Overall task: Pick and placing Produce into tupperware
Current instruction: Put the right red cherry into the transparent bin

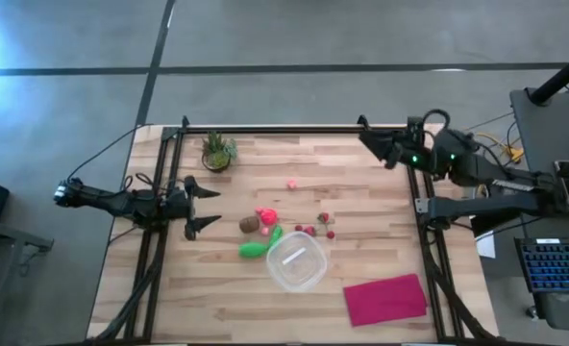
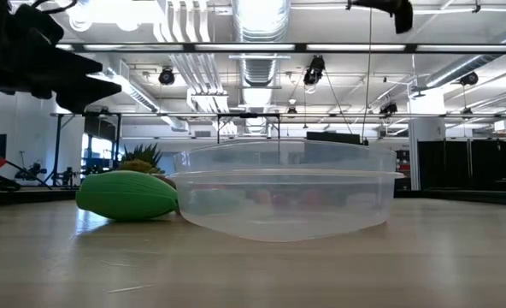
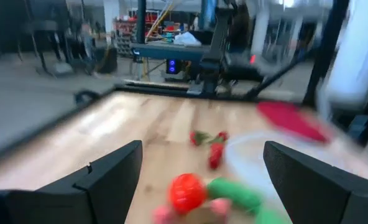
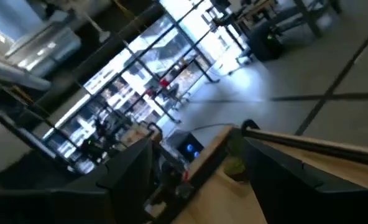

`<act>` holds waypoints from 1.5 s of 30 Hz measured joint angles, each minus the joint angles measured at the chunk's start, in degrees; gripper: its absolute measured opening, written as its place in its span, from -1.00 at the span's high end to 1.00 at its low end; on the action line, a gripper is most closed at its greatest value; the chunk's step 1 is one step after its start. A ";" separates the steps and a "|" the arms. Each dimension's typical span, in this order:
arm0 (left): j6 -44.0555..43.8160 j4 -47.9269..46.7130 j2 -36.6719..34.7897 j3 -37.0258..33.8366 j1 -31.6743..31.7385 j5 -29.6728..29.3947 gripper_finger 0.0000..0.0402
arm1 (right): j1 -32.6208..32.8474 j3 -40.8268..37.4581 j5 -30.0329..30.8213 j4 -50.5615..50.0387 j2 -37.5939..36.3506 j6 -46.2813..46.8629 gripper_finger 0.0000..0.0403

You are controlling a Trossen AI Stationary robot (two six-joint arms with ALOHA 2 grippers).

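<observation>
The left end effector (image 1: 204,207) waits with fingers spread wide and empty at nine o'clock on the counter (image 1: 169,288), facing the produce (image 1: 261,233) clustered mid-counter. The right end effector (image 1: 373,142) is moving at one o'clock, fingers apart, holding nothing. The tupperware (image 1: 296,261) at six o'clock looks empty, so by my reading every piece remains to be moved.

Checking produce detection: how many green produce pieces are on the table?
2. A larger green piece lies just left of the tupperware; a smaller green piece sits above it, against the tupperware's upper-left rim. The potted plant is not counted. Others could be hidden.
</observation>
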 joint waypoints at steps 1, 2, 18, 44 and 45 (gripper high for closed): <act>-4.53 0.63 -0.03 0.00 0.00 -0.06 -0.59 | 0.00 2.41 0.10 -0.06 1.77 2.12 -0.20; -8.21 1.34 -0.04 0.00 0.00 -0.27 -0.59 | 0.06 4.57 0.00 -0.74 3.46 4.18 -0.20; -23.36 1.77 0.23 0.00 0.00 -0.51 -0.59 | -1.72 32.70 -12.70 -35.38 29.00 -2.16 -0.20; -23.27 1.69 1.16 -0.22 0.00 -0.53 -0.59 | 35.44 10.12 12.52 -49.81 42.36 21.39 -0.17; -23.27 1.63 1.19 -0.22 0.00 -0.52 -0.59 | 35.94 9.65 12.48 -48.40 43.63 22.18 -0.16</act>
